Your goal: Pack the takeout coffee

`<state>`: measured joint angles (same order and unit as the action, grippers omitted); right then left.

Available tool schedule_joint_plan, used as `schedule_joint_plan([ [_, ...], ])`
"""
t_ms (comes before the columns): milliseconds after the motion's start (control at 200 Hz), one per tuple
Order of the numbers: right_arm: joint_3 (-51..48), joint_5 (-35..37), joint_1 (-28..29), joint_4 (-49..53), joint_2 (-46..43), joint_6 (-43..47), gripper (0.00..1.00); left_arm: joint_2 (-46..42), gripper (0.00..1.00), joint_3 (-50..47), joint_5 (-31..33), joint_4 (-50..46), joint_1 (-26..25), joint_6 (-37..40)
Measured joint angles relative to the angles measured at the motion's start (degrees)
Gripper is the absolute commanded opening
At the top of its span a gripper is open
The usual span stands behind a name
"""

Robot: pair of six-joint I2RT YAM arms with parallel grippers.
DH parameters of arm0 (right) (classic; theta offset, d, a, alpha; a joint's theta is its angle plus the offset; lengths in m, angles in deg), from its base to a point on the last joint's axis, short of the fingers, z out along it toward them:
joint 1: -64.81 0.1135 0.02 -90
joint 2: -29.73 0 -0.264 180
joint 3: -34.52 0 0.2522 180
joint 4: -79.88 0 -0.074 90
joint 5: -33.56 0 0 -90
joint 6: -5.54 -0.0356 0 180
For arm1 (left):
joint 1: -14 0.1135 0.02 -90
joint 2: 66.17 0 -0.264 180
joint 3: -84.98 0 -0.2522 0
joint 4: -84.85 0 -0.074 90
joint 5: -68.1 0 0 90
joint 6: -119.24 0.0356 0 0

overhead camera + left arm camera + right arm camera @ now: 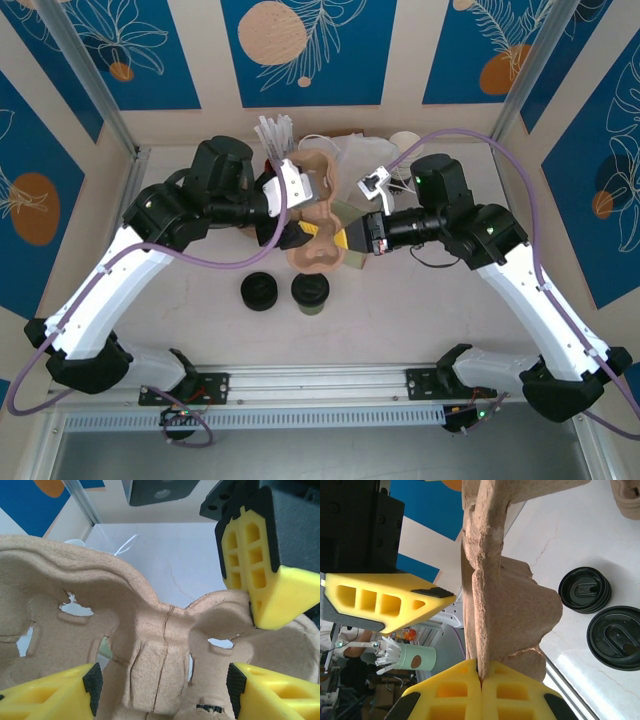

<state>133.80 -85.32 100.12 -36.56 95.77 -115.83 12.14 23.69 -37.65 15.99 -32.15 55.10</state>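
Beside takeout coffee (310,292), lid stack (260,292), pulp carrier (312,255)

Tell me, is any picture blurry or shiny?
Top external view: sharp, evenly lit, only faint shadows on the table. Left wrist view: the cup carrier is crisp up close, the table behind it washed out white. Right wrist view: a bright glare patch on the table, lower right.

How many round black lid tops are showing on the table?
2: one caps the takeout coffee at table centre; one tops the lid stack just left of it. Lids beneath may be hidden.
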Motion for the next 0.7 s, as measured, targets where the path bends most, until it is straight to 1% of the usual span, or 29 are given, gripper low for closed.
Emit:
schedule_joint_plan([
  [180,0.5,0.0,0.8,0.8,0.9,0.2,0.00,0.9,0.58,0.0,2.8,-0.9,-1.0,1.4],
  [335,0.7,0.0,1.4,1.1,1.4,0.6,0.00,1.1,0.54,0.0,4.7,-1.4,-2.2,1.8],
  [700,0.8,0.2,1.9,2.4,1.7,1.0,0.00,1.1,0.54,0.0,8.0,-1.6,-3.1,3.3],
])
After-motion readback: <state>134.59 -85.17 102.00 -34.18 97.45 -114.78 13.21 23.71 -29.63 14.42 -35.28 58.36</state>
